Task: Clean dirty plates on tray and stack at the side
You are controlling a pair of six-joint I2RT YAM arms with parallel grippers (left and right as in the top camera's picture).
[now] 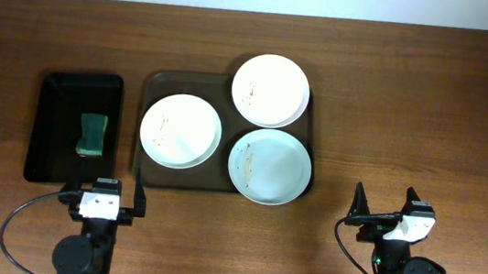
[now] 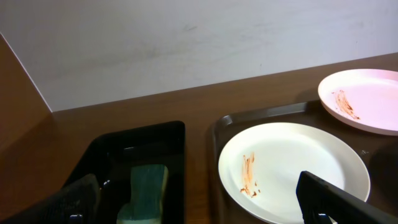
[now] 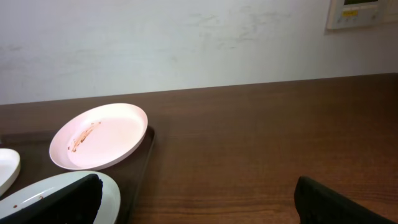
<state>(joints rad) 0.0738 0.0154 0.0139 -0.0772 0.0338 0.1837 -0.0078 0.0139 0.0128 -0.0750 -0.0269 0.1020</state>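
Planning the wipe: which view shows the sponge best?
Overhead: the sponge lies whole in the black tray. The left wrist view shows it close but cropped at the bottom; the right wrist view misses it.

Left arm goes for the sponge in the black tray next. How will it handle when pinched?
The sponge looks soft and two-layered, so it will probably squash rather than slip. Likely light; a push may just slide it along the black tray's glossy floor.

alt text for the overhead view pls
Three smudged white plates lie on a brown tray on a wooden table, with a green sponge in a black tray to its left. Both the left gripper and right gripper sit open and empty at the near edge.
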